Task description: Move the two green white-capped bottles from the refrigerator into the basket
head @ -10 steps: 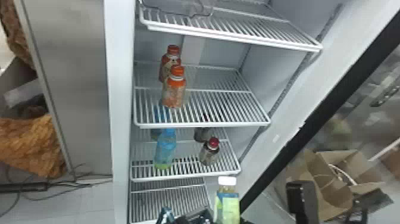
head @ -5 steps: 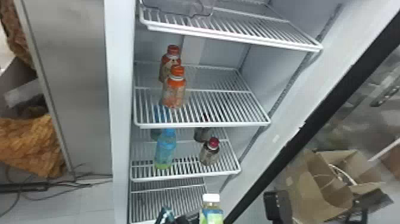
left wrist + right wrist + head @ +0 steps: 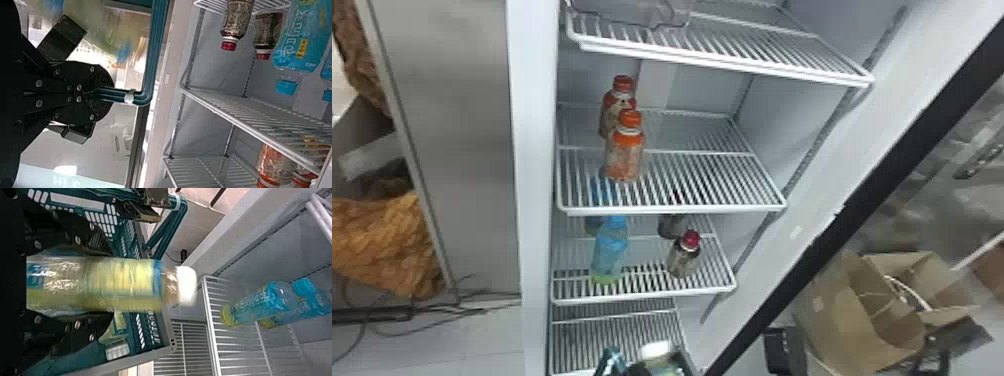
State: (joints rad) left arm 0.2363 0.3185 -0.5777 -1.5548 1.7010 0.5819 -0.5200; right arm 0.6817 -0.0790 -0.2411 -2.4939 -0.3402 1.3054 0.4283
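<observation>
The right claw (image 3: 783, 350) is letting go of a white-capped bottle (image 3: 125, 282), its label seemingly yellow-green.

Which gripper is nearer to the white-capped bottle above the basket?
Right. The right gripper is releasing the bottle between its fingers; the left gripper is farther off, clamped on the basket handle.

We recorded an indoor workspace, exact type unclear: one open, white-walled refrigerator (image 3: 532, 150) with white wire shelves (image 3: 677, 210); one grey metal panel (image 3: 457, 125); loose dark cables (image 3: 439, 312) on pale floor tiles (image 3: 432, 345).
</observation>
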